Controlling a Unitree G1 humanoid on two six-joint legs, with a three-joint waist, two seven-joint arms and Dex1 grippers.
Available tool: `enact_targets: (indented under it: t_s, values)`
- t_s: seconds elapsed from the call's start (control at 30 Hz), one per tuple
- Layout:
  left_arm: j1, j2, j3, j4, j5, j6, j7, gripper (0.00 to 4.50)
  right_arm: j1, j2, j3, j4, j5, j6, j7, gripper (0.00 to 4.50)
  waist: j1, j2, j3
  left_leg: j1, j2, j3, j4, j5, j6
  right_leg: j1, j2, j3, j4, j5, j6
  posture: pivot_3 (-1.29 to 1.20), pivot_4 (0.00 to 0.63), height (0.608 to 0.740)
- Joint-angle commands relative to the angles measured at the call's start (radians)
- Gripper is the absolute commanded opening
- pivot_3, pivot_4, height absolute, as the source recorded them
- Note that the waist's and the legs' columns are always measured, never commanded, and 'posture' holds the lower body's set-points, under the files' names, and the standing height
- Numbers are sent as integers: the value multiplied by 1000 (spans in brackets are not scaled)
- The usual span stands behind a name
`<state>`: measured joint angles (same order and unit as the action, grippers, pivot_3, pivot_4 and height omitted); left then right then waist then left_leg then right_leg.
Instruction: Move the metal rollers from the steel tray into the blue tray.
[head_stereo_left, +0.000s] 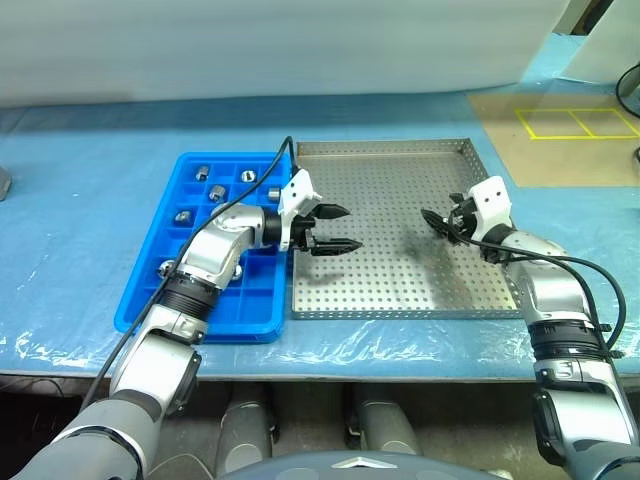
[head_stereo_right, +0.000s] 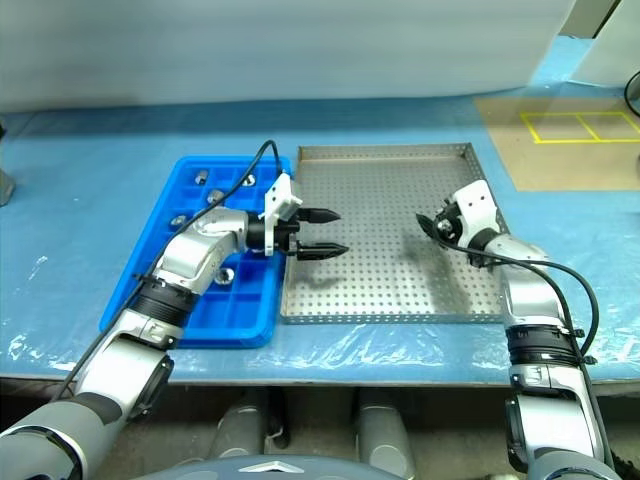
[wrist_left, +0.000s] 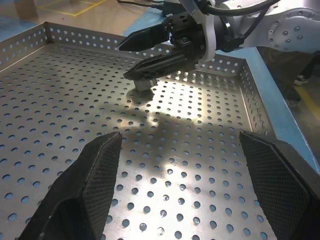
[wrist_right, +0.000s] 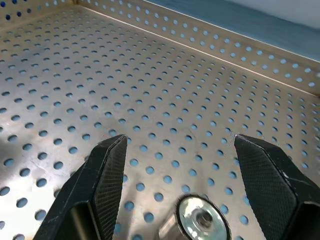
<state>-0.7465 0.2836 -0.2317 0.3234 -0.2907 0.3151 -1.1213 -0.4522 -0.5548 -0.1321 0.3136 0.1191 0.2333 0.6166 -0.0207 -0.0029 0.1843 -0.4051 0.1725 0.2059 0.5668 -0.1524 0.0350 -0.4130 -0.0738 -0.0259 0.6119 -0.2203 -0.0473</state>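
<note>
Apparently near the end of the transfer: several metal rollers (head_stereo_left: 215, 192) already sit in separate compartments of the blue tray (head_stereo_left: 160, 250), and the perforated floor of the steel tray (head_stereo_left: 400, 160) looks bare except for one last roller (wrist_right: 202, 220).

Where that piece lies: on the steel tray floor toward its right side, directly below the right gripper (head_stereo_left: 438, 222). In the right wrist view it sits low between the two fingers, close in to the wrist end, end-face up with the centre hole showing. The left wrist view shows the same piece as a small stub just under the right gripper's fingertips (wrist_left: 145, 75), touching or nearly so; cannot tell which.

Gripper states: right gripper released, fingers parted on either side of the roller and not clamped on it. Left gripper (head_stereo_left: 332, 228) likewise released and empty, fingers spread, hovering over the left part of the steel tray just past the blue tray's edge, pointing toward the right gripper.

Step in hand, as judged: pick-up of the remaining roller by the right gripper.

Next move calls for: settling the fingers down around the roller's sides, closing squarely so the smooth short cylinder does not squirt out or roll, then lifting clear of the raised rim. The blue tray lies on the far side of the steel tray from this arm, so either a long reach across or a hand-off to the waiting left gripper seems likely. Free compartments remain in the near rows.

Both trays rest side by side, touching, on the blue-covered bench (head_stereo_left: 80, 170).
</note>
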Motion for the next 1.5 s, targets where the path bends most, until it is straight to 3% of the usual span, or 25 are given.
enact_targets:
  t_s: [0.03, 0.57, 0.67, 0.77, 0.83, 1.17, 1.5]
  values:
    - [-16, -1, 0, -31, -1, -16, -22, 3997, -12, -12, -6, 17, -4, -25, -10, 3497, 0, 0, 0, 0, 0, 0, 0, 0, 0, 0, 0, 0, 0, 0, 0, -366, 150, 740]
    - [33, 44, 12, -56, 14, -16, -16, 3997, -69, 38, -55, 232, 71, -9, -39, 3497, 4, 0, 0, 0, 0, 0, 4, -3, 5, 5, 0, 0, -3, 0, 0, -314, 150, 740]
    - [48, 52, 22, -66, 11, -14, -13, 3997, -57, 37, -42, 225, 79, 7, -13, 2860, 5, 0, 0, 1, 0, 0, 4, -3, 5, 5, 0, 0, -3, 0, 0, -335, 150, 740]
    - [75, 63, 22, -85, 10, -6, -9, 3997, -35, 47, -40, 196, 98, 44, 1, 1887, 2, 1, 0, 1, 0, 0, 4, -3, 5, 6, 0, 0, -3, 0, 0, -371, 150, 740]
    - [87, 68, 20, -93, 7, 0, -10, 3997, -7, 51, -30, 150, 108, 59, 20, 1737, 1, 1, 0, 2, 0, 0, 4, -3, 5, 6, 0, 0, -3, 0, 0, -389, 150, 740]
    - [48, 80, 43, -44, 11, -13, -7, 3997, 23, 67, -16, 5, 91, 123, -28, 1702, -8, 1, 0, 2, 0, 0, 4, -3, 4, 6, 0, 0, -4, 0, 0, -375, 150, 740]
    - [122, 209, 124, -157, -16, 60, 15, 3997, -31, 111, 53, -214, 139, 214, 18, 1702, -20, 1, 0, 1, 0, 0, -2, -2, 3, 3, 0, -1, -5, 0, 0, -300, 150, 740]
